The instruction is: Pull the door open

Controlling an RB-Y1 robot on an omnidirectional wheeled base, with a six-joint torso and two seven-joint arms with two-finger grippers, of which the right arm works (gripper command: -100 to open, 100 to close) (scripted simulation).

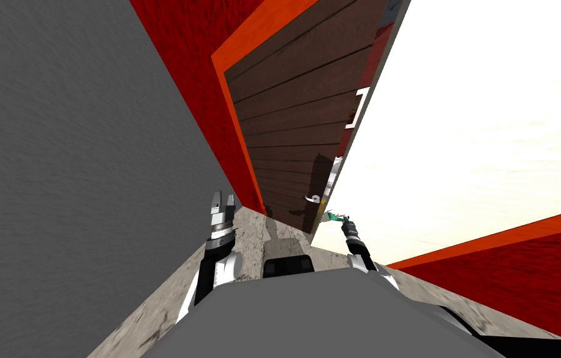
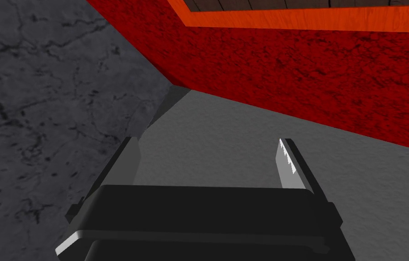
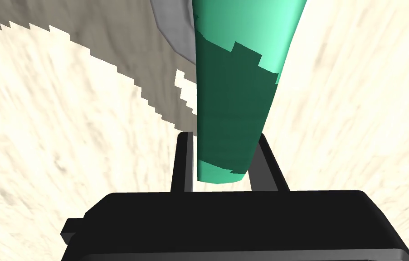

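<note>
The door (image 1: 472, 124) has a cream face and a grey edge, and it stands ajar from its orange frame (image 1: 236, 124). Its green lever handle (image 1: 335, 217) sticks out near the door's edge. My right gripper (image 1: 339, 219) is shut on that lever. In the right wrist view the green handle (image 3: 235, 90) runs down between the two fingers of the right gripper (image 3: 219, 158), which press its sides. A grey mount (image 3: 172, 27) sits beside the handle on the cream door face (image 3: 40, 158). My left gripper (image 1: 222, 200) hangs open and holds nothing, seen also as the left gripper (image 2: 208, 158) before a grey wall.
A grey wall (image 1: 55, 155) runs close along my left and meets a red wall (image 1: 198, 74) beside the frame. A brown planked surface (image 1: 298, 105) shows inside the frame, with a white lever (image 1: 313, 199) by the door's edge. Another red wall (image 1: 522, 279) lies to the right. The floor (image 1: 254, 236) is mottled stone.
</note>
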